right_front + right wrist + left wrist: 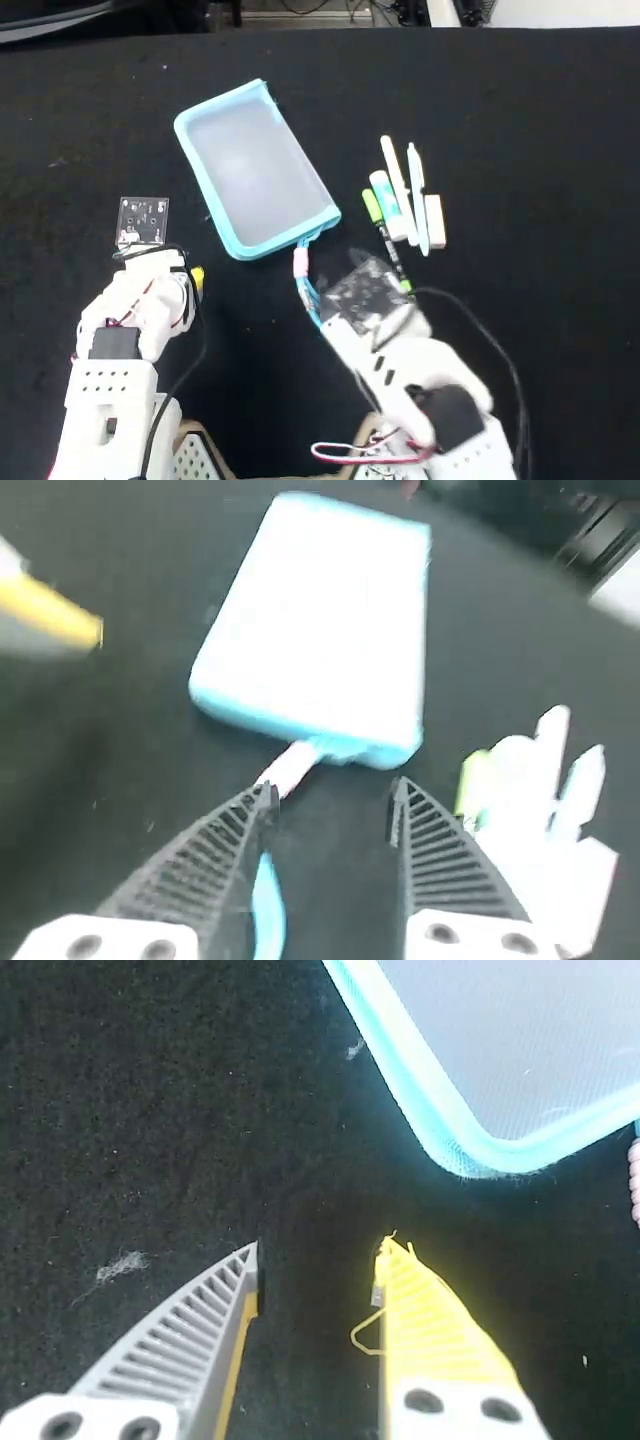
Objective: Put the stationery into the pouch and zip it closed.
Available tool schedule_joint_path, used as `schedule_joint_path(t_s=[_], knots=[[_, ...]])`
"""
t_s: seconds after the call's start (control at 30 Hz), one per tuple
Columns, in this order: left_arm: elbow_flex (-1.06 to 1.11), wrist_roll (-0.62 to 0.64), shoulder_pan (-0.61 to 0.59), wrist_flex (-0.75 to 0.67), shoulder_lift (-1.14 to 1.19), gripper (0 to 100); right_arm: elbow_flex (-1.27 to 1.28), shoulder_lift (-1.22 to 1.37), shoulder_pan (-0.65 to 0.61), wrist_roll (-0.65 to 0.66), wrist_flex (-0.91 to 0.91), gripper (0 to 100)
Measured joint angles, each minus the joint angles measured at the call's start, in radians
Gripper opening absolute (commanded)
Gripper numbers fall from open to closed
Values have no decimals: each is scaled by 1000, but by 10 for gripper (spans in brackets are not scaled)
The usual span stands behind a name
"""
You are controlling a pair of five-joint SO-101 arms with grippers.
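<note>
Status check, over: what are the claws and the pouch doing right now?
Both open: left claw near pouch corner, right claw over its pull strap. Stationery lies on table beside pouch.

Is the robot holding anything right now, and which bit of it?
Nothing is held. The left end effector is open over the table; the right end effector is open over the zipper strap of the pouch.

Lying flat and slanting from 11 o'clock to 5 o'clock: a frosted pouch (255, 175) edged in turquoise, trailing a pink-and-blue pull cord (303, 272) from its 5 o'clock corner toward 6 o'clock. Resting outside at 3 o'clock of it: the stationery (404, 200), bunching side by side, including white pens (396, 180), a green highlighter (371, 205) and a white eraser (435, 220).
</note>
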Motion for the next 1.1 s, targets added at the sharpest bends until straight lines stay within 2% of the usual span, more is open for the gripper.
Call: schedule_joint_path(t_s=[0.13, 0.27, 0.53, 0.93, 1.1], knots=[[0, 0, 0, 0, 0, 192, 166, 0, -17, -2, -18, 191], [0, 0, 0, 0, 0, 192, 167, 0, -23, -2, 51, 191], [0, -2, 0, -6, 0, 192, 167, 8, -58, -2, 48, 191], [26, -2, 0, -40, 0, 192, 81, 546, -78, -9, -213, 191], [26, -2, 0, -40, 0, 192, 34, 694, -81, -9, -242, 191]])
